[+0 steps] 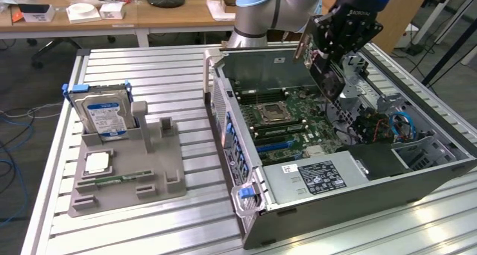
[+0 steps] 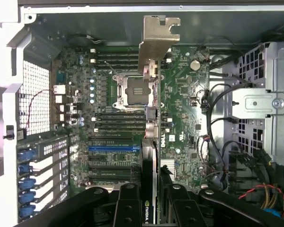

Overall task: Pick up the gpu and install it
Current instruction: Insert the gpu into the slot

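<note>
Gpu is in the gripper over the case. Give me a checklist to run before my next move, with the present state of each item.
1. Grip on the gpu: ok, the gripper clamps it.
2. Position: ok, gpu hangs over the open case, above the motherboard.
3. Seating: not ok, gpu is clear of the board.
4. The blue slot: ok, nothing in it.
5. Card lined up with a slot: cannot tell.
6. The cables: ok, off to one side of the gpu.
</note>
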`<state>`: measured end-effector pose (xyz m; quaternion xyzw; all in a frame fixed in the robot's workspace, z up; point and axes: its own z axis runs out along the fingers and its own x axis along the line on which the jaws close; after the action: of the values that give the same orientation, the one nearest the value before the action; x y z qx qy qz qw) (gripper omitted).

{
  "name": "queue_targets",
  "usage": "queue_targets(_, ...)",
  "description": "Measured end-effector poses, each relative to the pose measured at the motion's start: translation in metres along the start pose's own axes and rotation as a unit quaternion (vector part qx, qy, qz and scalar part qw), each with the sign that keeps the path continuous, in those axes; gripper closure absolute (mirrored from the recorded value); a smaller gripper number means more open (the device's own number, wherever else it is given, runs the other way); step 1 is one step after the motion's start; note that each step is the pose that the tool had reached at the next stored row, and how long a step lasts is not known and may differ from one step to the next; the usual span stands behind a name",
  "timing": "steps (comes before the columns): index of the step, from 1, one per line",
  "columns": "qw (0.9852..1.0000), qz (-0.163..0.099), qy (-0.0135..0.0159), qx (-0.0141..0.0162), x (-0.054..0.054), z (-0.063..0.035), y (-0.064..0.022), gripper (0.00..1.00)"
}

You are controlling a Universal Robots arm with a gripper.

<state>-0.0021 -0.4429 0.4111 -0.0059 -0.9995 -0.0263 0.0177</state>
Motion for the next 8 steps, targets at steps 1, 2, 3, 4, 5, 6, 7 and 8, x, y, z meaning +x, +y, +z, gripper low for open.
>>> queue_targets(1, 1.0, -0.005, 0.0002, 0.0001, -0.0006, 0.0, 0.0, 0.74)
queue_targets(2, 1.0, -0.01, 0.0005, 0.0003, -0.0011, 0.0, 0.0, 0.74)
queue_targets(3, 0.9999, -0.015, 0.0008, 0.0005, -0.0017, 0.0, 0.0, 0.74)
queue_targets(4, 0.9998, -0.02, 0.001, 0.0007, -0.0022, 0.0, 0.0, 0.74)
queue_targets(5, 0.9997, -0.025, 0.0013, 0.0009, -0.0026, -0.0001, 0.0, 0.74)
queue_targets(6, 0.9995, -0.03, 0.0016, 0.001, -0.003, 0.0, 0.0, 0.74)
queue_targets(7, 0.9994, -0.035, 0.0018, 0.0012, -0.0033, 0.0, 0.0, 0.74)
queue_targets(8, 0.9991, -0.041, 0.0022, 0.0014, -0.0037, 0.0, 0.0001, 0.74)
